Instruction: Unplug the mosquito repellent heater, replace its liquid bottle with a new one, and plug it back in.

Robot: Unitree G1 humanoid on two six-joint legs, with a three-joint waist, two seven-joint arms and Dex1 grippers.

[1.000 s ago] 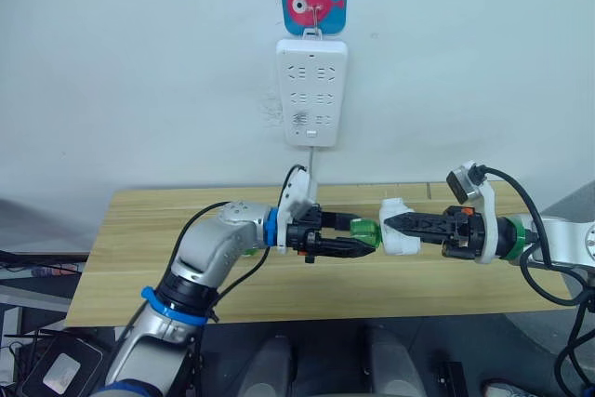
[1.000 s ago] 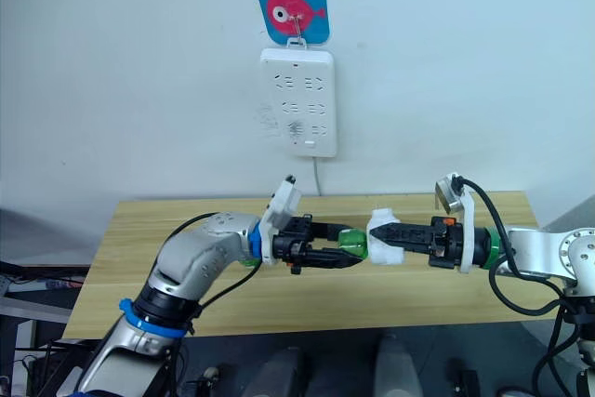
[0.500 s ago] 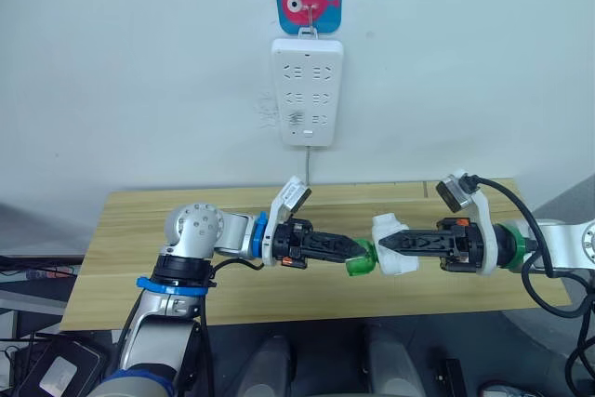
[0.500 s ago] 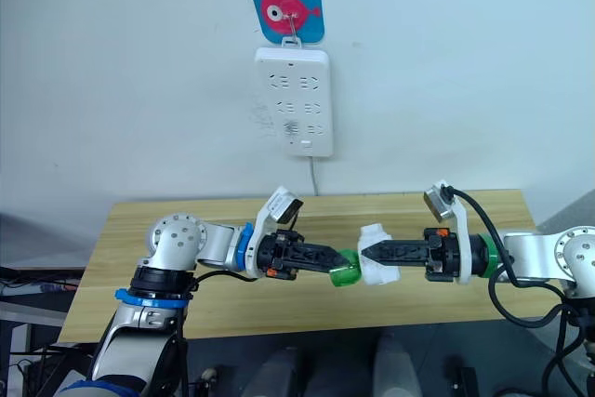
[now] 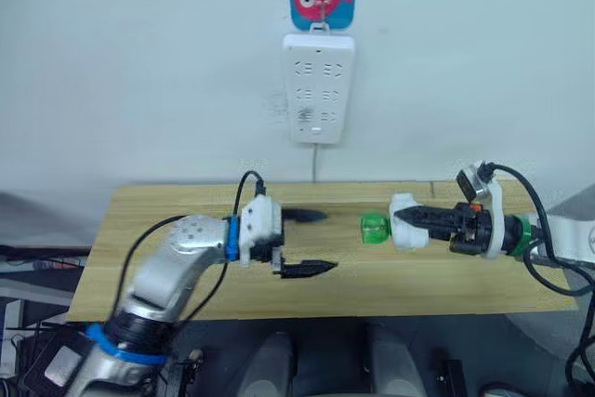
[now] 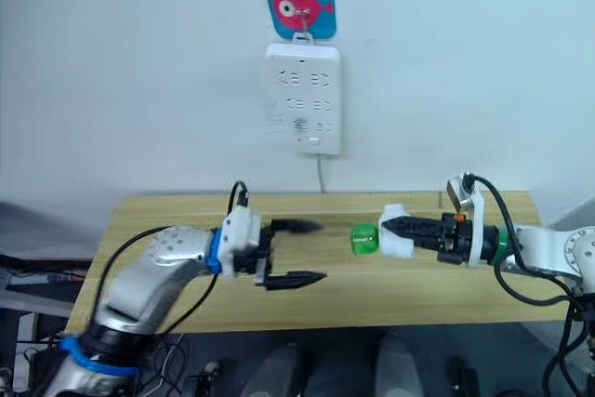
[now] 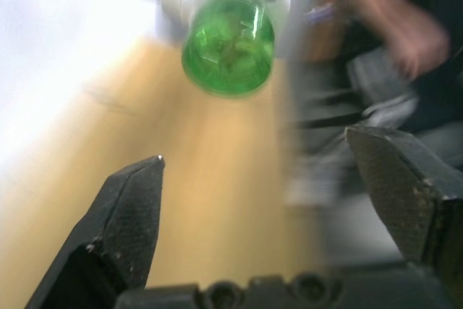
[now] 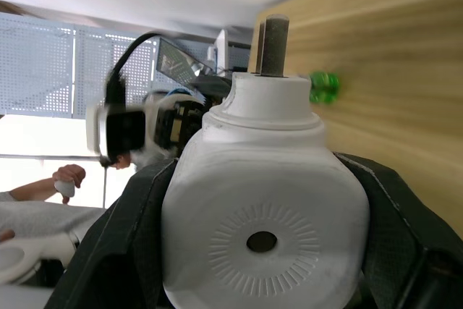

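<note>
The bottle (image 5: 374,229) is fixed to the left end of the heater (image 5: 405,221), held above the table, below the power strip (image 5: 319,88).

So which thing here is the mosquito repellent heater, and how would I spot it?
Start at the wooden table under the white power strip on the wall. Over its right half, the right gripper is shut on the mosquito repellent heater: small, white and rounded, with a green bottle at its end.

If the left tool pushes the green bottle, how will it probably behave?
The bottle looks round in the left wrist view, but it is fixed to the held heater, so it probably won't roll away. Its green surface looks glossy, so it might slip in the open left tool. It is small, so probably light.
</note>
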